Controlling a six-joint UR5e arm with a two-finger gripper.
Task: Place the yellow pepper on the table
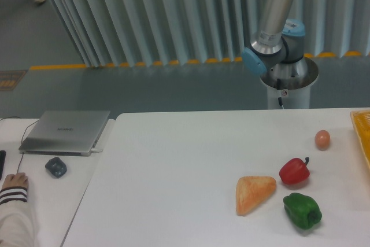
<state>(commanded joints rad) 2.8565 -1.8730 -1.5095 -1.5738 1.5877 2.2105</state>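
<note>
- The gripper is out of the camera's view; only the arm's base and lower joints point(276, 44) show, standing behind the far edge of the table point(173, 166), with the upper arm rising out of the top of the picture. Whether the fingers are apart, together or clamped on something cannot be told.
- The yellow pepper is nowhere in view. It is not on the visible part of the table, so its place relative to the gripper cannot be given either.
- Because the pepper is unseen, which way its stem points and how its long axis lies cannot be told.
- Progress, as a judgement: the placing looks not done, since no yellow pepper rests on the tabletop. It may be held out of view or sitting somewhere off the right edge, where a yellow tray point(362, 134) just shows at the table's border.
- What is left, by that reading: bring the pepper over a bare stretch of table, lower it and let it go.
- On the table lie a red pepper point(294, 170), a green pepper point(302, 210) just in front of it, a triangular piece of bread point(253, 193) to their left, and a small orange egg point(322, 139) further back.
- On the adjoining desk sit a closed laptop point(65, 131) and a mouse point(55, 166), with a person's hand point(14, 181) at the lower left.
</note>
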